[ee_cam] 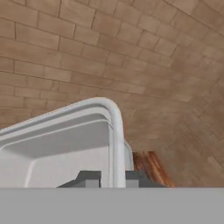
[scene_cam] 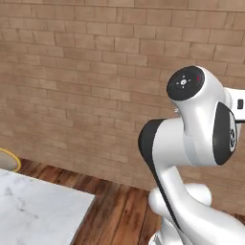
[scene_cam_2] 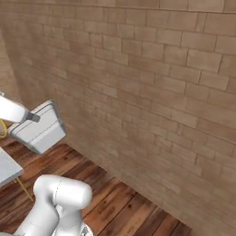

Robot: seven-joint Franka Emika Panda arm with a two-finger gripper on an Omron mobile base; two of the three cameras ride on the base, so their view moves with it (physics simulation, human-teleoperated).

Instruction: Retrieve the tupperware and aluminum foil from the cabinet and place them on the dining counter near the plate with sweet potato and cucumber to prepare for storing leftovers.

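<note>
gripper point(ee_cam: 113, 178): clamped on tupperware point(scene_cam_2: 39, 126) rim | light, stiff, probably slippery plastic; rim is the handhold | carried above dining counter point(scene_cam: 38, 210) corner

My view of the tupperware point(ee_cam: 65, 144) was cut off at the left edge; the dining counter point(scene_cam: 38, 210) ran off the frame's lower-left corner.
</note>
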